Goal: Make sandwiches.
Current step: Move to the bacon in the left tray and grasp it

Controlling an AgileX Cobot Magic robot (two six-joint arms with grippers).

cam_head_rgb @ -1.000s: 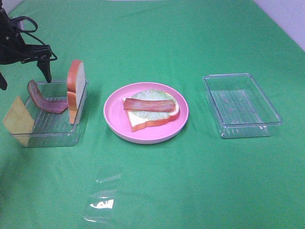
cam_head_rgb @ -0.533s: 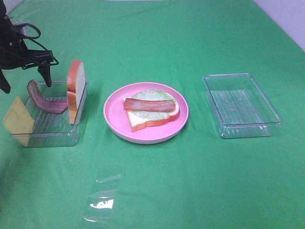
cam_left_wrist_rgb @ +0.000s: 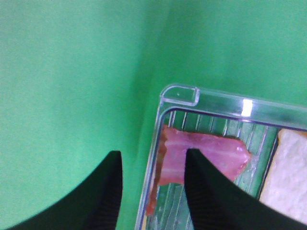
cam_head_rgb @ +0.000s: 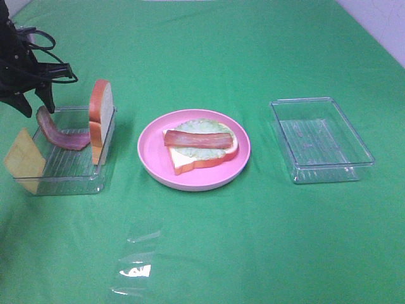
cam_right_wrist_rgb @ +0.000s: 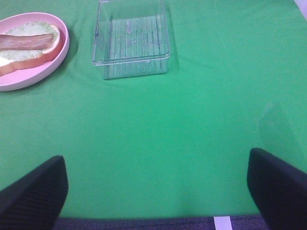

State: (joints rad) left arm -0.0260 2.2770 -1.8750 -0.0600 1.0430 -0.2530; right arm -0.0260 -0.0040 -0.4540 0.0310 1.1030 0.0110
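Observation:
On the pink plate lies a bread slice with a lettuce leaf and a bacon strip on top. The left clear tray holds a second bacon strip, an upright bread slice and a cheese square leaning on its near left corner. My left gripper is open above the tray's far left corner. In the left wrist view the left gripper straddles the tray wall, one finger over the bacon. My right gripper is open and empty.
An empty clear tray stands right of the plate; it also shows in the right wrist view, beside the plate. A crumpled piece of clear plastic lies on the green cloth near the front.
My left gripper is still at the tray's far left corner over the bacon's end. Its fingers look closer together. The food has not moved.

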